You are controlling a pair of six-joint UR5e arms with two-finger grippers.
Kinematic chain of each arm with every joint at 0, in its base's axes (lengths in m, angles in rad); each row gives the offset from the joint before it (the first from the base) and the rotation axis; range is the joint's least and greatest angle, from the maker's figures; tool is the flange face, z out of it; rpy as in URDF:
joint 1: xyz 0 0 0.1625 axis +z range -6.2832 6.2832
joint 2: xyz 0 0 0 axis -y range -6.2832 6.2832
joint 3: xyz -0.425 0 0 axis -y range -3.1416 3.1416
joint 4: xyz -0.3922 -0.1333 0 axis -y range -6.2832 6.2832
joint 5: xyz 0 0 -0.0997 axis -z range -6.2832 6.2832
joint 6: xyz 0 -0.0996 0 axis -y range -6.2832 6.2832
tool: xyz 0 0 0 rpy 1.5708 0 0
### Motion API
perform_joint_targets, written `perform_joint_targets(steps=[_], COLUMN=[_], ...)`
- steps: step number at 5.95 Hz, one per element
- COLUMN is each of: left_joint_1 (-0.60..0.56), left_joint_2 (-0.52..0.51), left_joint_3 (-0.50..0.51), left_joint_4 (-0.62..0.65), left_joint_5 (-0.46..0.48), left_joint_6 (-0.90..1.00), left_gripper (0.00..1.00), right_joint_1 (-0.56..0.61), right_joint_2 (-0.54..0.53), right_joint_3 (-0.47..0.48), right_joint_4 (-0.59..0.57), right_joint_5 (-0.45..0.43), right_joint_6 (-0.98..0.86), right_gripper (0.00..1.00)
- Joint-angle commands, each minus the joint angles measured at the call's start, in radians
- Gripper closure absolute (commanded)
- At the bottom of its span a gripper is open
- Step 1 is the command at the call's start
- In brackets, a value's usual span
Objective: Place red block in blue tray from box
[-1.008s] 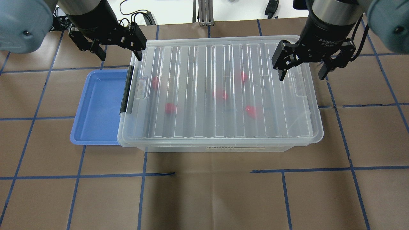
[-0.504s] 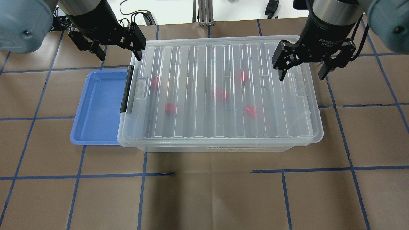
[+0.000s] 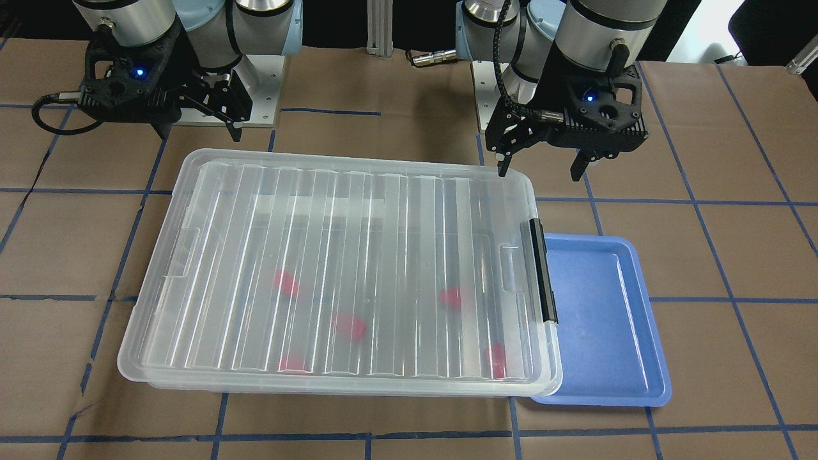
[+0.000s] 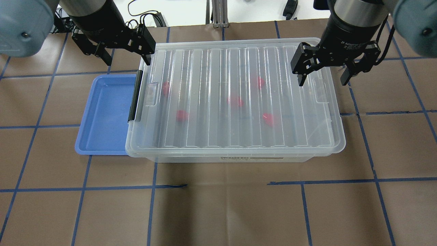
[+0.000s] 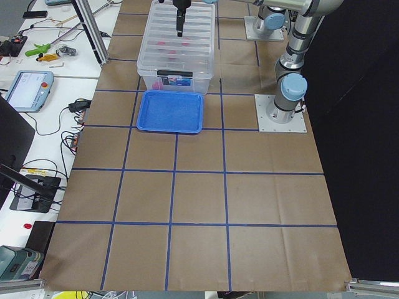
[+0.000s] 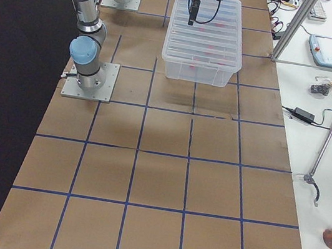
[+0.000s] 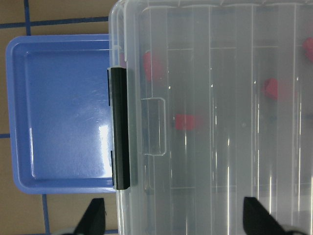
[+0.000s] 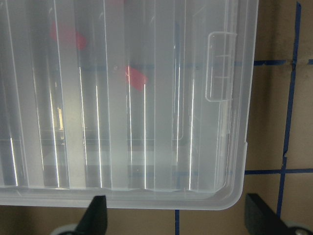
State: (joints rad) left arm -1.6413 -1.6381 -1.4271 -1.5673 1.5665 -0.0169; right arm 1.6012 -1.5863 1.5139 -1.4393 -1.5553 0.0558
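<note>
Red block (image 4: 182, 115) inside lidded box (image 4: 235, 150).
Left gripper (image 4: 129, 62) and right gripper (image 4: 322, 83) hover at the box's short ends, jaws apart.

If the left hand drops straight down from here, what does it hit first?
Likely the lid. The open left hand is above the box's corner by the latch: one finger over the lid, the other over the latch edge. Exact depth is unclear.
</note>
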Motion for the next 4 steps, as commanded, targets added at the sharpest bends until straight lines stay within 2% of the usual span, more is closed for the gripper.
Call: perform_joint_targets(steps=[1,2,4], left_joint_1=[0.000,-0.002,-0.002], left_joint_2=[0.000,0.001,0.001], left_joint_3=[0.000,-0.001,-0.001], left_joint_4=[0.000,0.000,0.000], left_joint_5=[-0.003,-0.002,0.000], left_joint_6=[0.000,0.000,0.000], left_gripper=[0.02,0.02,0.02], right_joint_1=[-0.015,-0.032,-0.093], right_joint_2=[0.002,0.003,0.044], right_joint_3=[0.000,0.000,0.003], right_joint_4=[-0.001,-0.001,-0.074], right_joint_5=[0.000,-0.014,-0.037], right_joint_6=[-0.014,-0.019,-0.152], right_gripper=[0.00,0.00,0.00])
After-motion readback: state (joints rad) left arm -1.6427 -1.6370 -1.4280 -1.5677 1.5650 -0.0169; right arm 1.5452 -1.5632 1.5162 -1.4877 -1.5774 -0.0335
